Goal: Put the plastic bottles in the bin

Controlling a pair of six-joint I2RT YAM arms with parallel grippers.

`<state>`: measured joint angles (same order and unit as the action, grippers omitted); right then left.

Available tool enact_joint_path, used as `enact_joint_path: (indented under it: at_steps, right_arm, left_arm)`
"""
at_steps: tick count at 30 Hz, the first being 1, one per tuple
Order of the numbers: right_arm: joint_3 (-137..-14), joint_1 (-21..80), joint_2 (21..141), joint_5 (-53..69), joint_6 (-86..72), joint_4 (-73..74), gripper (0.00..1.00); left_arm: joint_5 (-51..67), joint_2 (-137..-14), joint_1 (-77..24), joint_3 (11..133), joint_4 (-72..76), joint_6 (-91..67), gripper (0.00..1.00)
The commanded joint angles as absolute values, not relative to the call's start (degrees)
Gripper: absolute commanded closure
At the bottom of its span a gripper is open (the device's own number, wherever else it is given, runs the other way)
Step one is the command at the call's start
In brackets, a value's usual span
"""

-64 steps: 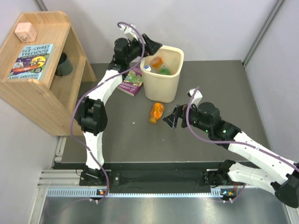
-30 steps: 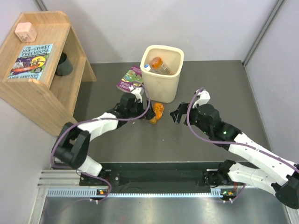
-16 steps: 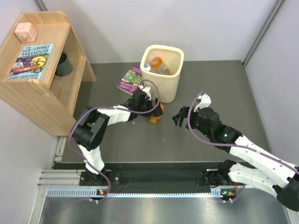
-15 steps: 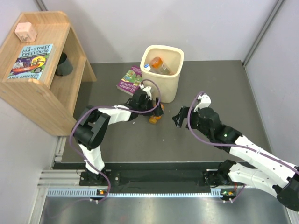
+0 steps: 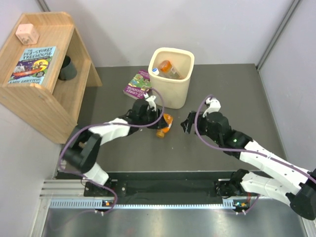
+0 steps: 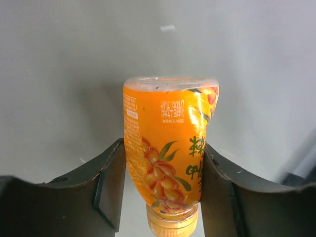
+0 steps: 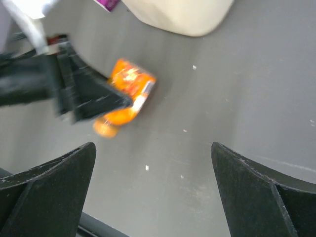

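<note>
An orange bottle [image 5: 165, 123] with an orange cap is held just above the dark table in front of the bin. My left gripper [image 5: 159, 120] is shut on it; in the left wrist view both black fingers press the sides of the orange bottle [image 6: 168, 148], cap toward the camera. The cream bin [image 5: 183, 88] stands just behind, with another orange bottle [image 5: 166, 65] and a clear white-capped bottle [image 5: 156, 72] inside. My right gripper [image 5: 186, 124] hovers open to the right, nothing between its fingers; its view shows the orange bottle [image 7: 129, 81] and the bin [image 7: 187, 15] ahead.
A purple book [image 5: 138, 85] lies on the table left of the bin. A wooden shelf [image 5: 47, 101] stands at the far left with a dark cup [image 5: 66, 68] inside, and a book [image 5: 33, 64] and a pink block [image 5: 26, 33] on top.
My left gripper came down from the bin to the orange bottle on the table and closed its fingers on it. The right arm has barely moved.
</note>
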<state>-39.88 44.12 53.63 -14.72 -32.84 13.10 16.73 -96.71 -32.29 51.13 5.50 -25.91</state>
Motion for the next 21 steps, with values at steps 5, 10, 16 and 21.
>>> enact_joint_path:
  at_steps: [5,10,16,21]
  right_arm:
    - [-42.5,42.9,55.0,3.3,-37.3,-5.1,0.0]
    - [-43.4,42.8,55.7,10.4,-39.3,-12.4,0.0]
    - [-44.4,42.5,54.5,12.3,-39.6,-16.6,0.0]
    - [-45.7,40.5,54.2,14.1,-39.7,-16.7,0.01]
  left_arm:
    - [41.9,-76.4,-30.5,43.5,33.2,-44.0,1.0]
    - [53.9,-80.9,-30.3,43.1,54.9,-62.5,1.0]
    - [55.8,-82.6,-30.3,42.6,63.8,-68.8,1.0]
    - [55.2,-80.5,-30.3,42.7,59.0,-65.2,1.0]
